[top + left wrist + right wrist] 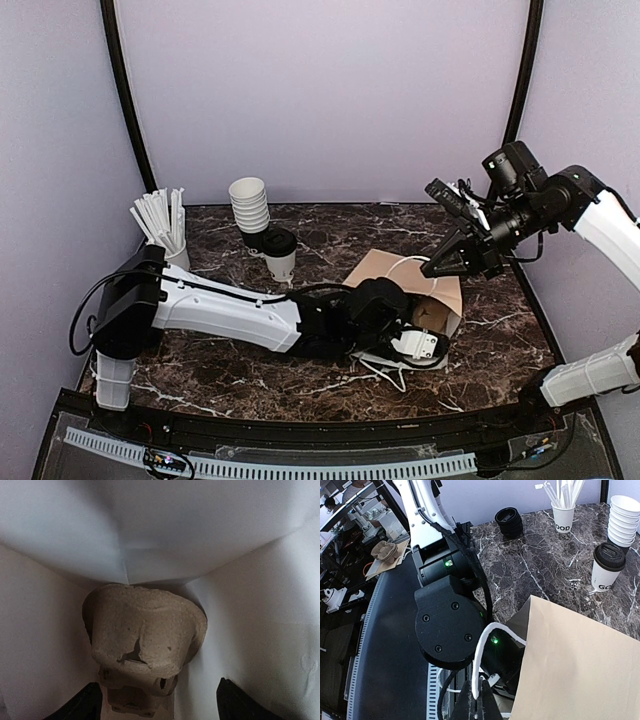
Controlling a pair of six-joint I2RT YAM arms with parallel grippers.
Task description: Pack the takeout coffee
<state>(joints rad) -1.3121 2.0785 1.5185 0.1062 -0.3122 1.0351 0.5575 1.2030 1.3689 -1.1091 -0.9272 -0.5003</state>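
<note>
Found the left gripper (160, 707) deep inside the brown paper bag (395, 272), itself lying on its side on the marble table (500, 350). Saw its black fingers (82, 705) spread wide, one at each lower corner of the wrist view, gripping nothing. Noted a pulp cup carrier (145, 640) just ahead of them against the bag's pale inner walls, its lower end reaching down between the fingers; could not tell whether the left finger touched it. Found the right gripper (477, 700) raised at the bag's upper edge, jaws closed tight on the white handle (476, 665), pinched at the very tips. Spotted one takeout coffee (280, 252), white cup under black lid, upright on the table outside the bag, just beside the stack of lidless cups (250, 205). Also noted a cup of white sticks (165, 225) at the far left, and a pile of black lids (509, 521) near it.
</note>
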